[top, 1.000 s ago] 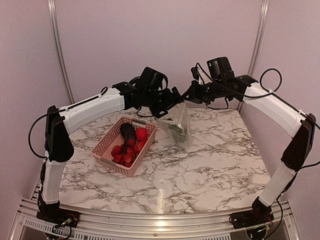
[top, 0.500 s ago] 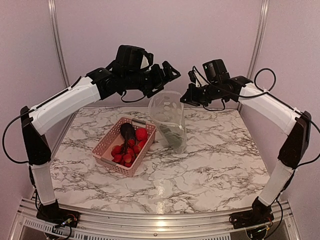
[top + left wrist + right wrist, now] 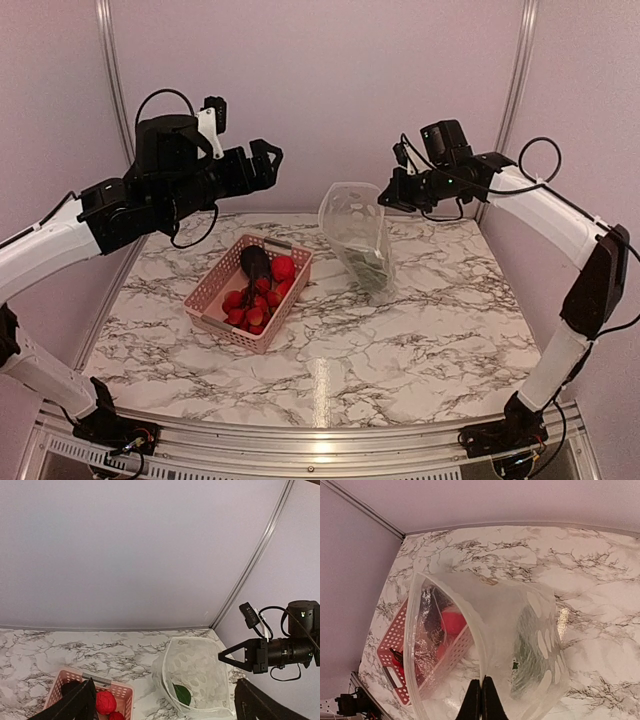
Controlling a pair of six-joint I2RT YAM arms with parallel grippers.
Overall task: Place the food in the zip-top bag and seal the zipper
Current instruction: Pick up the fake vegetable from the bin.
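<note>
The clear zip-top bag (image 3: 358, 232) hangs with its mouth open above the table's back edge, its bottom resting on the marble. My right gripper (image 3: 386, 193) is shut on the bag's rim, pinching the zipper strip (image 3: 411, 630) between its fingertips (image 3: 481, 690). Green pieces (image 3: 370, 268) lie in the bag's bottom; a green leaf (image 3: 182, 695) shows through the mouth. My left gripper (image 3: 266, 163) is open and empty, high and left of the bag, above the basket. The dark eggplant (image 3: 254, 262), red tomato (image 3: 283, 267) and small red pieces (image 3: 250, 305) lie in the basket.
The pink lattice basket (image 3: 212, 292) stands left of centre on the marble table (image 3: 400, 340). Purple walls with metal corner rails (image 3: 515, 75) close the back and sides.
My left gripper has pulled away from the bag's mouth, rising and swinging left. The bag, held by the right gripper alone, has shifted slightly right with its mouth open.
</note>
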